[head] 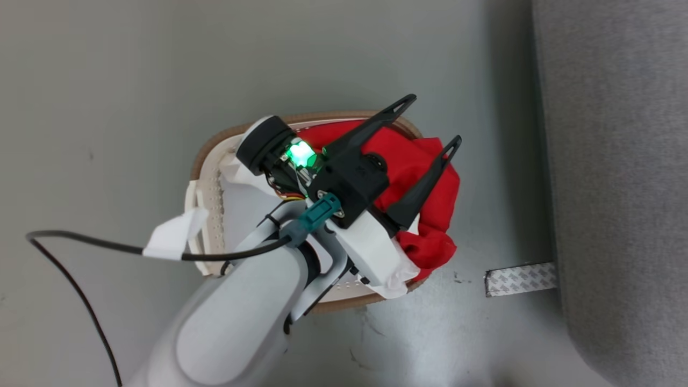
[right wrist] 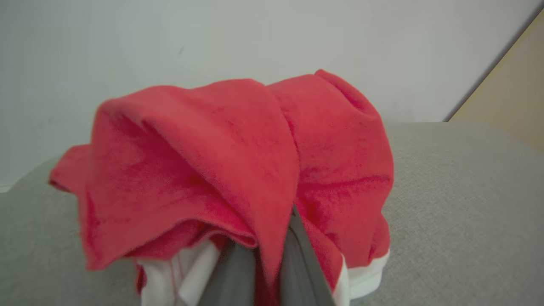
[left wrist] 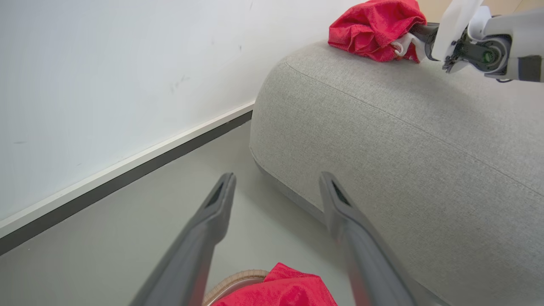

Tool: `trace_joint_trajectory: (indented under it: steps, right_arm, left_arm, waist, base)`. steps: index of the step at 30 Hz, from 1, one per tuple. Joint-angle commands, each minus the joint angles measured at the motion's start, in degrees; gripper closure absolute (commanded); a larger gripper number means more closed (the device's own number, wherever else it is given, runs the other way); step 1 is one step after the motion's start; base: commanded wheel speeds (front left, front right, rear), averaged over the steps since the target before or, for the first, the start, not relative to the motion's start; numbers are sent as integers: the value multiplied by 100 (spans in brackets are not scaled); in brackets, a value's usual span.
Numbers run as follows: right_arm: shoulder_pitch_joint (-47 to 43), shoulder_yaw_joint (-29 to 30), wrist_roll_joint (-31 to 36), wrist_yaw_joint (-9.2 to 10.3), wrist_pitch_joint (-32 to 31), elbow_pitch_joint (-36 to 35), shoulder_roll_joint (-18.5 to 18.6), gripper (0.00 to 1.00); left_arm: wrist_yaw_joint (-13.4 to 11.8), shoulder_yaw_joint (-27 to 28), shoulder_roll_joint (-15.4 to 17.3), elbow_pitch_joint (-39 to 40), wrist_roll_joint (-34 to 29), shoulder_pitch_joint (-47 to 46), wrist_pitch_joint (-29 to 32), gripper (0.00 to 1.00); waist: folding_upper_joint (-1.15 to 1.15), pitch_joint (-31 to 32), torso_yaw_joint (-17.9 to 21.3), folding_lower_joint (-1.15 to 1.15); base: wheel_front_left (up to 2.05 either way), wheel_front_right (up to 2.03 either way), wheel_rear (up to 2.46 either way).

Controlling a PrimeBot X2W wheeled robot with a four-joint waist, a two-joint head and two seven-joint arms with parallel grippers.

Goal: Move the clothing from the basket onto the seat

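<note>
So, the head view has the left gripper (head: 434, 118) spread open above the red clothing (head: 438, 242), which is heaped at the right end of the basket (head: 215, 142); it grips nothing. The seat (head: 618, 161) runs down the right edge. The heap spills over the rim, so a shallow pinch could drag it onto the floor or lift the light basket too.

The left wrist view adds what the head view misses. At upper right a red garment (left wrist: 374, 25) lies on the seat, with the right gripper (left wrist: 408, 42) at it.

The right wrist view settles the hold: its fingers (right wrist: 231, 276) are closed on that fabric, which may cling on release.
</note>
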State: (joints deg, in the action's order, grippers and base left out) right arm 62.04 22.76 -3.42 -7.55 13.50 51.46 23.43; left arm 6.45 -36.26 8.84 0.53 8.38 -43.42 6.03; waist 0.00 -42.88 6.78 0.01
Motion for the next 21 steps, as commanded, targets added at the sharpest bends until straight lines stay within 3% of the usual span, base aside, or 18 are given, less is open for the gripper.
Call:
trace_joint_trajectory:
  steps: [1, 3, 4, 8, 13, 21]
  right_arm:
    - [20, 159, 171, 12, 39, 104, -79, 93]
    - [6, 346, 385, 12, 86, 120, -161, 56]
    - [-9, 436, 474, 12, 123, 90, -222, 0]
    - [-188, 539, 814, 12, 172, -131, -475, 0]
    - [-853, 351, 1072, 12, 161, -1198, -775, 0]
    - [-2130, -50, 880, 12, 162, -2748, -1187, 0]
  left_arm:
    - [-42, -20, -14, -39, 16, -28, -59, 0]
    - [-45, -20, -6, -96, 37, 10, -95, 0]
    - [-52, -12, 15, -116, 47, 30, -120, 0]
    - [-86, 35, 100, -249, 115, 122, -197, 0]
    - [-184, 92, 105, -435, 205, 314, -318, 0]
    - [-422, 261, 85, -827, 460, 748, -628, 0]
  waist:
    - [0, -66, -99, -1]
    - [0, -26, -87, -1]
    - [0, 1, -73, -1]
    - [0, 193, -17, -1]
    - [0, 691, 6, -1]
    - [0, 1645, -151, -1]
  base:
    - [0, 0, 0]
    - [0, 0, 0]
    - [0, 0, 0]
    - [0, 0, 0]
    - [0, 0, 0]
    - [0, 0, 0]
